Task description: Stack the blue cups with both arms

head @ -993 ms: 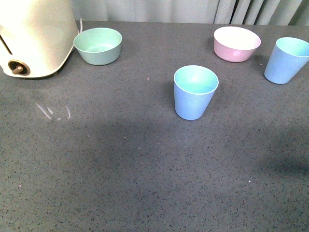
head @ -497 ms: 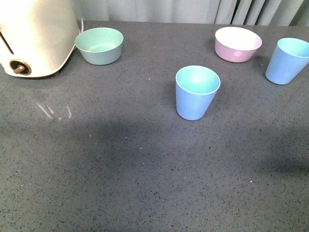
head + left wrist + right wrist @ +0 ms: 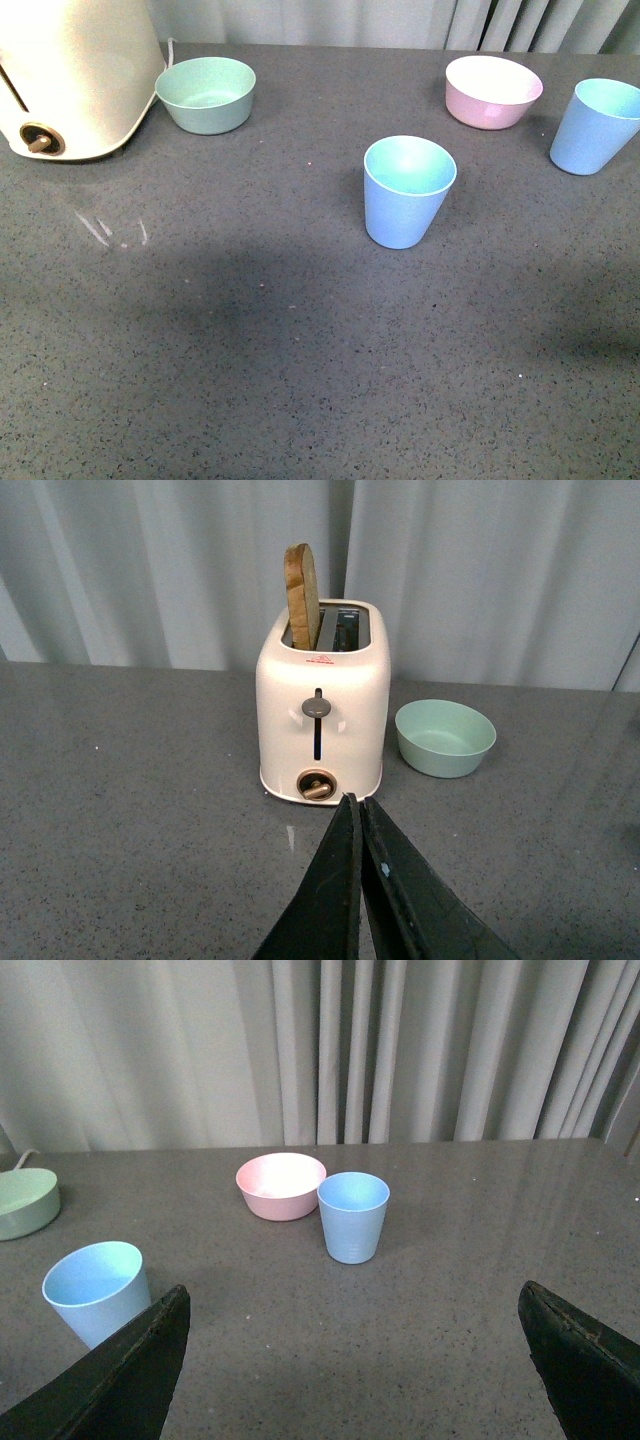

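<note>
One blue cup [image 3: 406, 192] stands upright mid-table in the front view; it also shows in the right wrist view [image 3: 97, 1289]. The second blue cup [image 3: 597, 126] stands upright at the far right beside the pink bowl; it shows in the right wrist view [image 3: 352, 1216] too. Neither arm appears in the front view. My left gripper [image 3: 356, 810] is shut and empty, pointing toward the toaster. My right gripper [image 3: 355, 1335] is wide open and empty, above bare table short of the second cup.
A cream toaster [image 3: 70, 75] with a bread slice [image 3: 303, 595] stands at the far left. A mint-green bowl [image 3: 205, 94] sits next to it. A pink bowl [image 3: 492, 90] sits at the back right. Grey curtains hang behind the table.
The front view shifted a few pixels between the earliest frame and half a second ago. Since then nothing has visibly moved.
</note>
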`<state>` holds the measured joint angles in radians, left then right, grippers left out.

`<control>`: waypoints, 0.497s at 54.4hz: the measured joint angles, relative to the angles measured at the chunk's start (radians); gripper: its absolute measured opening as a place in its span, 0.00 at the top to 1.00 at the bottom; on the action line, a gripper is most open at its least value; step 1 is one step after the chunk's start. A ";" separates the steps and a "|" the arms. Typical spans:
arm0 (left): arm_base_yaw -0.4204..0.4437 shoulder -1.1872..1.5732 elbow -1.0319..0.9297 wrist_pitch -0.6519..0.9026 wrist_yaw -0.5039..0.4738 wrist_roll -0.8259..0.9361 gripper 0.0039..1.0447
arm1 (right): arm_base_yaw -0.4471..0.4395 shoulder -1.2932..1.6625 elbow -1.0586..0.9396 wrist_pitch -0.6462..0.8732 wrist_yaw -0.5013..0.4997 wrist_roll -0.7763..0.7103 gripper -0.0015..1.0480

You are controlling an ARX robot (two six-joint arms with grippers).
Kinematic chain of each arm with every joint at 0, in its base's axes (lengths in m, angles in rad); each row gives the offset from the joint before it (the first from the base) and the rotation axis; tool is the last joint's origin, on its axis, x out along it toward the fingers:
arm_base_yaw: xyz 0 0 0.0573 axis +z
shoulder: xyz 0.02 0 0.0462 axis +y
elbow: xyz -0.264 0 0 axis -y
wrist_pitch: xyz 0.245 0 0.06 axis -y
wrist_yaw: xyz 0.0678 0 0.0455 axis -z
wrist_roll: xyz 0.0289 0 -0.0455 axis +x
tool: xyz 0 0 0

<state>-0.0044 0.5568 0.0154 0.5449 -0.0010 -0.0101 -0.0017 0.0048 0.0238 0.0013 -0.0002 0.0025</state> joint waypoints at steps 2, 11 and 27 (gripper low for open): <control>0.000 -0.022 0.000 -0.019 0.000 0.000 0.99 | 0.000 0.000 0.000 0.000 0.000 0.000 0.09; 0.000 -0.129 0.000 -0.121 0.000 0.000 0.99 | 0.000 0.000 0.000 0.000 0.000 0.000 0.09; 0.000 -0.248 0.000 -0.235 0.000 0.000 0.99 | 0.000 0.000 0.000 0.000 0.000 0.000 0.09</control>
<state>-0.0040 0.3092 0.0151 0.3096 -0.0010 -0.0101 -0.0017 0.0048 0.0238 0.0013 -0.0002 0.0025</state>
